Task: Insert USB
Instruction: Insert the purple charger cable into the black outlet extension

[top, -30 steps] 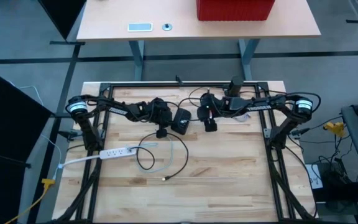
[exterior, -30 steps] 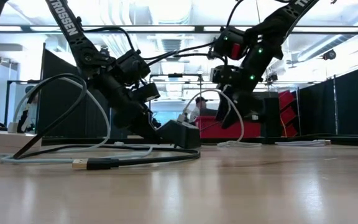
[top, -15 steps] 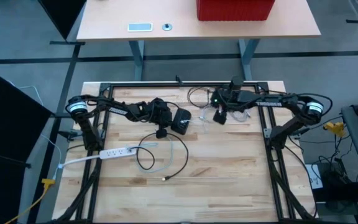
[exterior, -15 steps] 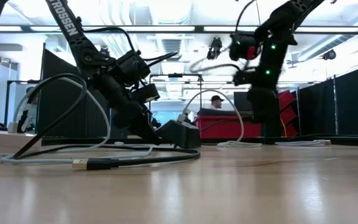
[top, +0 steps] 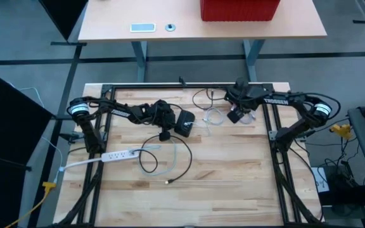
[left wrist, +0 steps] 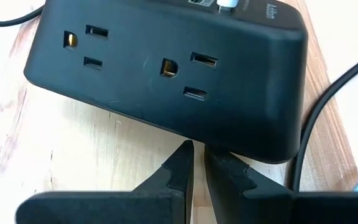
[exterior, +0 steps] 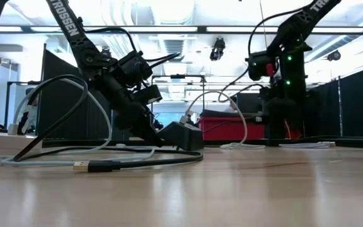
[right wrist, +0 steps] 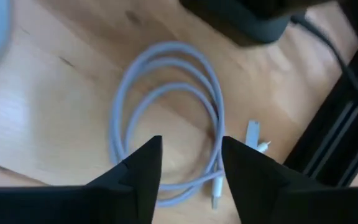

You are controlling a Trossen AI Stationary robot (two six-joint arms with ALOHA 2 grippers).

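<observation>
The left hand (left wrist: pixel 193 163), its fingers pressed together with only a sliver of gap, rests on the wooden bench (top: pixel 227 171) right against the black power strip (left wrist: pixel 166 68). The strip (top: pixel 184 121) lies flat near the bench's middle, its outlet face turned toward the left wrist camera, and a white plug sits in a port on its top edge. A black cable (top: pixel 170 166) curls across the bench on the near side of the power strip, its bare USB plug (exterior: pixel 82 166) lying loose on the wood, well apart from the strip. The right hand (right wrist: pixel 191 163), fingers spread and holding nothing, hangs above a coiled white cable (right wrist: pixel 166 124) to the right of the power strip, near the bench's back edge. A white multi-outlet bar (top: pixel 116 154) lies to the strip's left.
</observation>
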